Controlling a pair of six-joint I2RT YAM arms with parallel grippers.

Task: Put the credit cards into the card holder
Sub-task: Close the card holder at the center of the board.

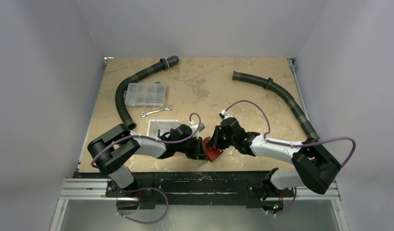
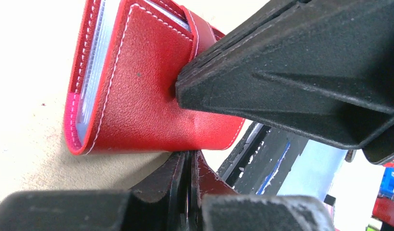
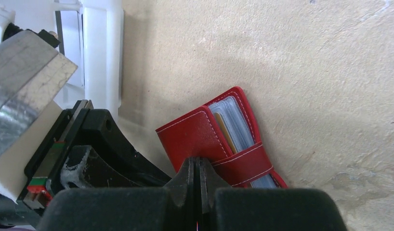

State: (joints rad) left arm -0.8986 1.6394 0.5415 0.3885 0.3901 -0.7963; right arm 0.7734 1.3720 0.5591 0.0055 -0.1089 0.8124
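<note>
At inspection you had the card holder (image 3: 200,137) lying on the table (image 3: 306,72) near its front edge, between the two grippers and near the white bin (image 3: 101,57). It was folded over but fanned partly open, with its strap (image 3: 243,161) across the open side.

The left gripper (image 2: 188,192) had its fingers pressed together with nothing seen between them; the right gripper (image 3: 200,187) was likewise closed and empty, its joined tips pushing against the red cover.

The credit cards (image 3: 227,134) showed in the clear sleeves inside, one of them yellowish; whether any remained outside could not be told.

Judgement: the holder is light and soft-sided, with a fairly grippy leather-like skin, so it will likely slide or tip under a one-sided push; the sleeves look flimsy and apt to buckle. You would do best to pinch it across the stitched spine or one cover edge, steady it with the other arm, and keep off the strap. The cards are probably thin, stiff and slick, best taken by a short edge.
</note>
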